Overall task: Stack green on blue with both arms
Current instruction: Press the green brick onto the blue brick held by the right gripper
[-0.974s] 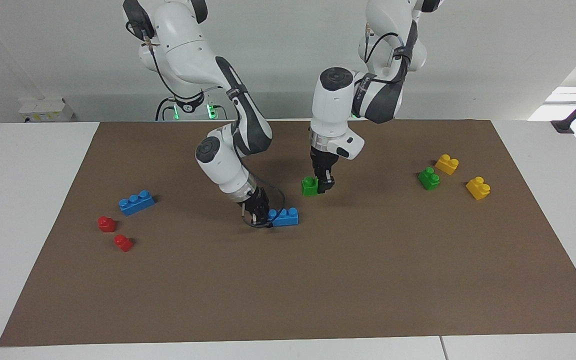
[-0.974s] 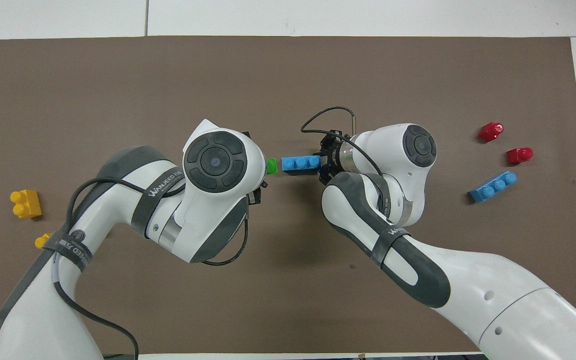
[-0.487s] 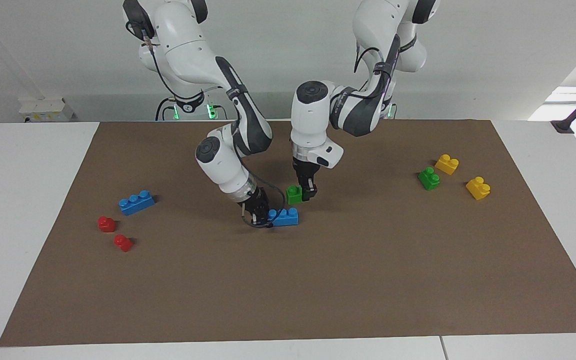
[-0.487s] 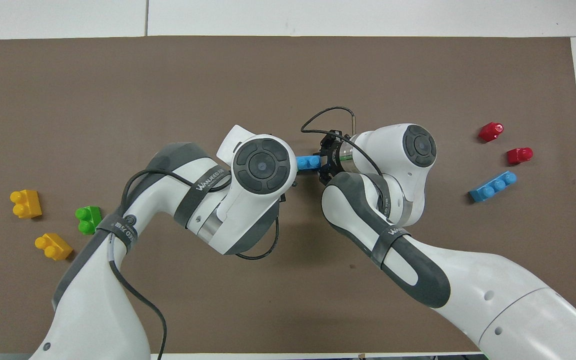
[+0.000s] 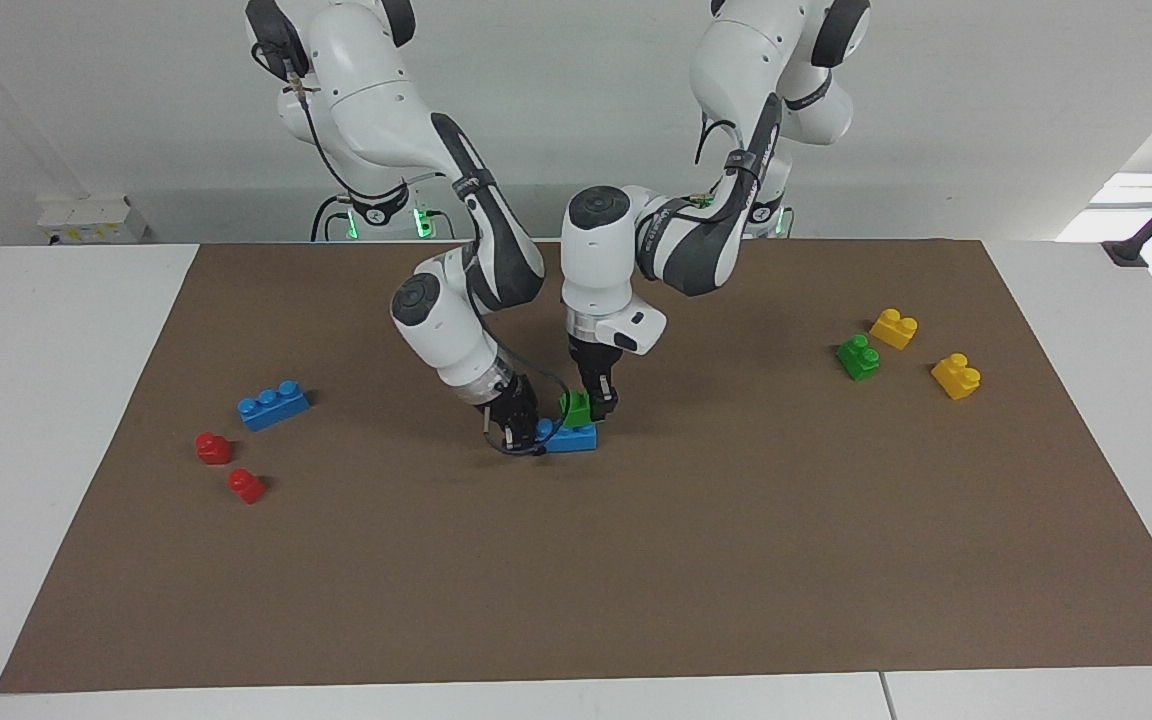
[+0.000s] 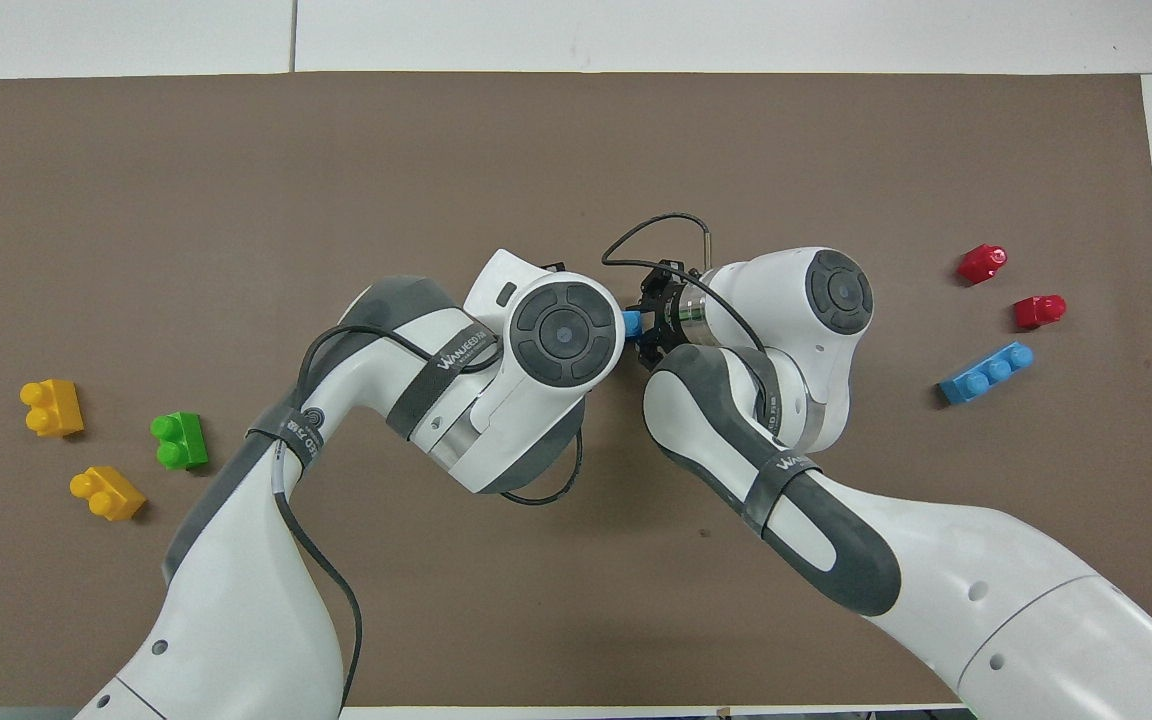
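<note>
A long blue brick (image 5: 576, 439) lies at the middle of the brown mat (image 5: 636, 560). My right gripper (image 5: 526, 432) is shut on the end of it that faces the right arm's end of the table. A small green brick (image 5: 573, 407) sits right on top of the blue brick, with my left gripper (image 5: 596, 405) shut on it. I cannot tell whether it is pressed home. In the overhead view the left wrist hides the green brick. Only a sliver of the blue brick (image 6: 630, 322) shows beside the right gripper (image 6: 650, 326).
A second blue brick (image 5: 274, 405) and two red bricks (image 5: 213, 447) (image 5: 247, 486) lie toward the right arm's end. A second green brick (image 5: 857, 356) and two yellow bricks (image 5: 893, 328) (image 5: 955, 376) lie toward the left arm's end.
My left gripper has carried the green brick toward the right arm's end and down, from beside the blue brick to on top of it. The right arm has stayed still.
</note>
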Controlling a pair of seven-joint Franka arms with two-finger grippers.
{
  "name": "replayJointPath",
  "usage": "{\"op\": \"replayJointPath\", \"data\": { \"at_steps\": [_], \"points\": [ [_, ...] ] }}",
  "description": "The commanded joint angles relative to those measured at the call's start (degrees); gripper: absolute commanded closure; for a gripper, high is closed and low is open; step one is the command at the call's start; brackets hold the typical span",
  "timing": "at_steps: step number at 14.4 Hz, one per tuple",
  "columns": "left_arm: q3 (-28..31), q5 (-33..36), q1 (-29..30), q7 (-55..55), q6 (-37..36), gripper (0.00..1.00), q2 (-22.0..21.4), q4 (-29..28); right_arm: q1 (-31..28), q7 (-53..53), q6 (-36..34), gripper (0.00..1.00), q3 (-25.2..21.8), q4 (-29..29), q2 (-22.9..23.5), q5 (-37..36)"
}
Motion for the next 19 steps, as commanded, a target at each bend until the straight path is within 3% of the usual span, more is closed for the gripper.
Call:
{"op": "replayJointPath", "data": {
  "at_steps": [1, 19],
  "points": [
    [0.9, 1.6, -1.5, -1.8, 1.4, 1.0, 1.1, 1.2, 0.1, 0.7, 1.6, 1.0, -0.1, -2.0, -1.0, -0.9],
    [1.2, 4.6, -1.3, -3.2, 4.0, 1.0, 2.5, -1.1, -0.3, 0.1, 1.6, 1.0, -0.1, -2.0, -1.0, -0.9]
  ]
}}
